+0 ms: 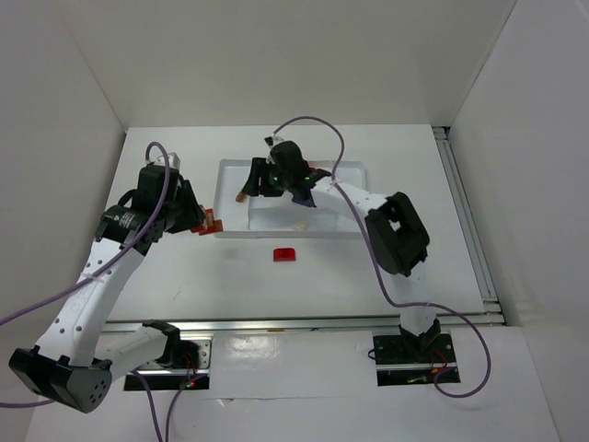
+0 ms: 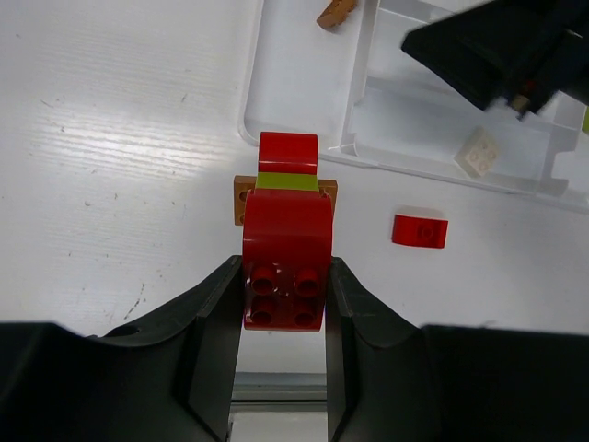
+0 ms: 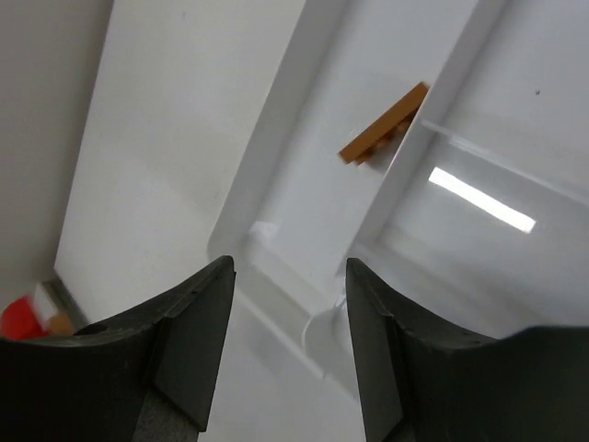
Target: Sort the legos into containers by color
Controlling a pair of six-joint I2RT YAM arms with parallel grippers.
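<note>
The left gripper [image 2: 285,276] is clamping a red brick [image 2: 285,230], seemingly joined to a green piece [image 2: 287,180] and a brown plate [image 2: 241,198], with the tray [image 2: 294,83] lying just far-right under the open right gripper [image 3: 290,272].

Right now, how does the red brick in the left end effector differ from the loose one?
The held red brick is clamped in the left end effector, joined to a lime green piece and an orange-brown piece; the loose red brick lies alone on the table. The held brick looks longer than the loose one. Both are red.
</note>
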